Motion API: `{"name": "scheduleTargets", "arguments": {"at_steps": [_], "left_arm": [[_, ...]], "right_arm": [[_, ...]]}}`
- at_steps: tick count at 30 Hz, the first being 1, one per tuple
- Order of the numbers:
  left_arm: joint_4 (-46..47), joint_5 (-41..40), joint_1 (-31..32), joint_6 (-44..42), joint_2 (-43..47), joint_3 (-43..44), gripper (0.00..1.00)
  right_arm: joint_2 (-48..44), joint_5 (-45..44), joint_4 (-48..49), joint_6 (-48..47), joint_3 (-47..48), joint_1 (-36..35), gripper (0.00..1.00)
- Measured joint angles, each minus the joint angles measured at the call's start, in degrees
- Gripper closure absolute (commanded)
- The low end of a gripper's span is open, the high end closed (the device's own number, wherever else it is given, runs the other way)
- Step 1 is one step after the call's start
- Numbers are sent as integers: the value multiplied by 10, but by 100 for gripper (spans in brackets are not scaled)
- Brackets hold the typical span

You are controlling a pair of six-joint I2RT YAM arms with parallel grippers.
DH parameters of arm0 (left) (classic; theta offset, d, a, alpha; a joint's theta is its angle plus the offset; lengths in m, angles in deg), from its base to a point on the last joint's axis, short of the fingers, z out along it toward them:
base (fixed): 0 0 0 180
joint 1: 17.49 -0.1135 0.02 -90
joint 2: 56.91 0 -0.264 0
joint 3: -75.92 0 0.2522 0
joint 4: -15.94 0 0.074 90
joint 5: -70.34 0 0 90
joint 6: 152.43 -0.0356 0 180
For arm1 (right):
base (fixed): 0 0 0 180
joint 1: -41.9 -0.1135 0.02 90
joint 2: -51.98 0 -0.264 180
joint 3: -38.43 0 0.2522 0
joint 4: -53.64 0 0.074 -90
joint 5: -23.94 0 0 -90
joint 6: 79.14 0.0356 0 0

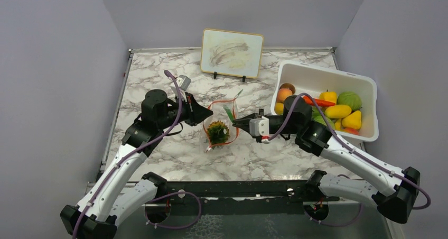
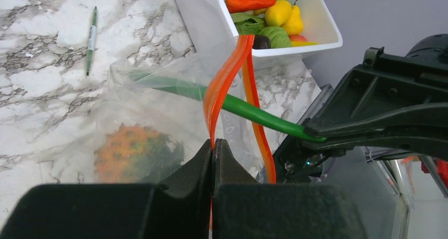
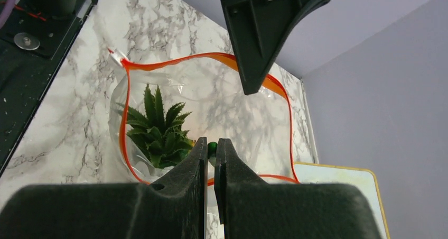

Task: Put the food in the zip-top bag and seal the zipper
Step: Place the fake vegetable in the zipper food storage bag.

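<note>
The clear zip-top bag stands open on the marble between my two grippers. Its red-orange zipper rims the mouth and forms an open loop in the right wrist view. A spiky orange pineapple with green leaves lies inside the bag. My left gripper is shut on the zipper strip at the bag's left edge. My right gripper is shut on one end of a long green pod, at the bag's mouth. The pod's far end reaches into the bag.
A white bin at the right holds more toy food: yellow peppers, an orange-red one, round fruits and greens. A thin green pen lies on the marble behind the bag. A framed board stands at the back wall.
</note>
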Motion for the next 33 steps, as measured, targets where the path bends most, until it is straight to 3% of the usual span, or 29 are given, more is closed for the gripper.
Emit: {"name": "scheduleTargets", "arguments": {"at_steps": [16, 28, 33], "left_arm": [[19, 41, 0, 56, 1, -5, 100], [21, 51, 0, 70, 2, -10, 100], [21, 51, 0, 70, 2, -10, 100]], "right_arm": [[97, -205, -9, -74, 9, -126, 99], [127, -287, -37, -101, 23, -161, 98], [127, -292, -58, -104, 24, -165, 79]]}}
